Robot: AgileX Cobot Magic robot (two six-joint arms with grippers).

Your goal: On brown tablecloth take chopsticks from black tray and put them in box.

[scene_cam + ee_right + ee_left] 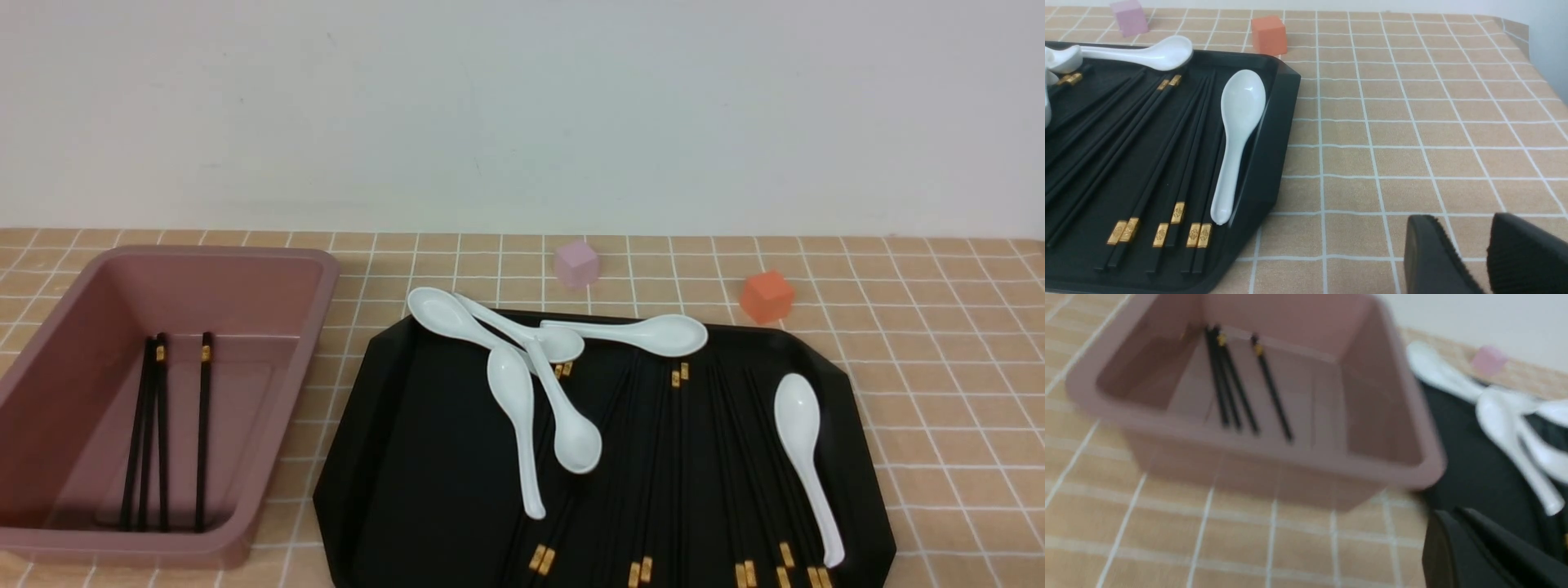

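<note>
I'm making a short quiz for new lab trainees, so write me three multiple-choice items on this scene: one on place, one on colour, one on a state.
1. Where is the white spoon nearest the right rim?
A) in the box
B) in the black tray
C) on the bare cloth

2. What colour is the box?
A) green
B) white
C) dusty pink-brown

3. The left claw is:
A) shut
B) wide open
C) gripping a spoon

Key:
1 B: the spoon lies inside the black tray.
2 C: the box shows that colour inside and out.
3 A: the left claw's fingers sit together with no gap.
</note>
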